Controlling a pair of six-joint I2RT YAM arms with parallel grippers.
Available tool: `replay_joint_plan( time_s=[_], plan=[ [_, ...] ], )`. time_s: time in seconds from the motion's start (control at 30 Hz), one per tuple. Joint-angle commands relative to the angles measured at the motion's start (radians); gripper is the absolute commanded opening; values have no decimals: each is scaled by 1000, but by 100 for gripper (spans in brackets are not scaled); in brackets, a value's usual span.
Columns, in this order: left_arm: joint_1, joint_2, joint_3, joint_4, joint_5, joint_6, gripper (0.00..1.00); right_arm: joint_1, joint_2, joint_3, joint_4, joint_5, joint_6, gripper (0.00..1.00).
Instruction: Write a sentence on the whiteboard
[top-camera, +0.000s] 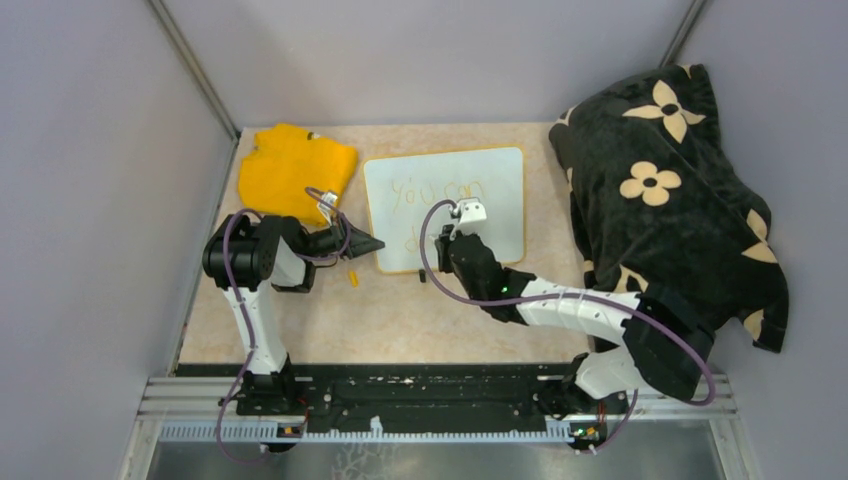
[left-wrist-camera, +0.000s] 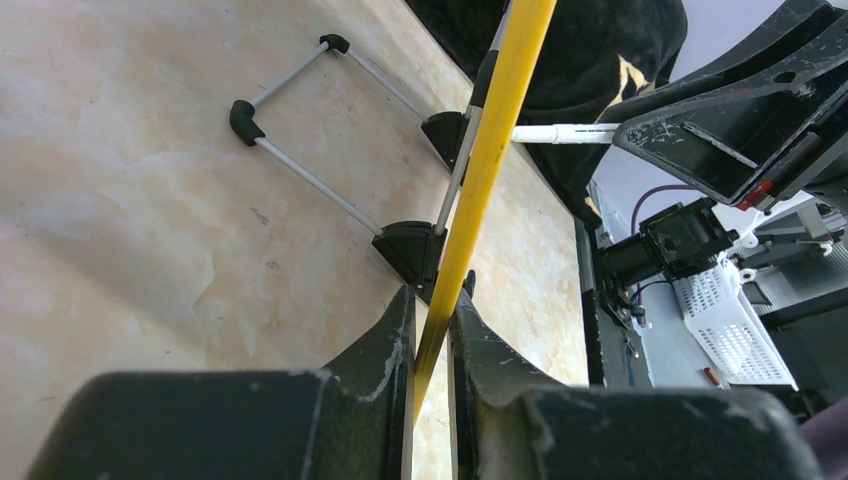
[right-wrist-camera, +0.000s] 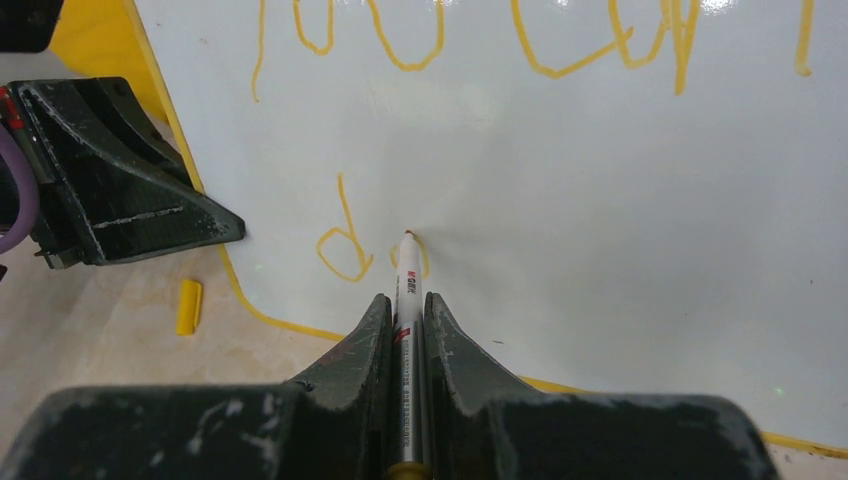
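The whiteboard (top-camera: 480, 175) lies tilted on the tan table, white with a yellow rim. Its rim (left-wrist-camera: 490, 150) runs edge-on through the left wrist view, with its black feet (left-wrist-camera: 410, 248) under it. My left gripper (top-camera: 372, 243) is shut on the board's near-left rim (left-wrist-camera: 432, 340). My right gripper (right-wrist-camera: 407, 300) is shut on a white marker (right-wrist-camera: 406, 290) whose tip touches the board (right-wrist-camera: 600, 200). The sentence (right-wrist-camera: 560, 45) shows "you can" on the upper line and a "d" (right-wrist-camera: 345, 240) with a part of a letter at the tip below.
A yellow cloth (top-camera: 295, 170) lies left of the board. A small yellow marker cap (top-camera: 353, 277) lies on the table near the board's near-left corner, also in the right wrist view (right-wrist-camera: 188, 306). A black flowered fabric (top-camera: 670, 190) covers the right side.
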Motion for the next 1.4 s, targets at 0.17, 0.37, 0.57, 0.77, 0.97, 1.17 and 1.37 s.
replay_joint_plan(
  time_s=[0.17,0.37,0.57,0.77,0.97,1.17,1.37],
  plan=[
    [-1,37,3,166,-37,-9,0,-14,38,45,42,-28,5,0],
    [-1,38,3,164,-37,-10,0,-14,33,17,34,-41,33,0],
    [-1,38,4,163,-37,-10,0,-14,5,-24,26,-33,52,0],
    [-2,37,4,160,-37,-10,0,-15,-52,-37,6,-32,63,0],
    [-2,37,3,163,-37,-10,0,-14,-169,-24,7,-52,59,0],
    [-1,37,4,162,-37,-10,0,-24,-262,-3,-28,7,-1,0],
    [-1,38,4,161,-36,-10,0,-47,-305,-31,-39,76,-89,0]
  ],
)
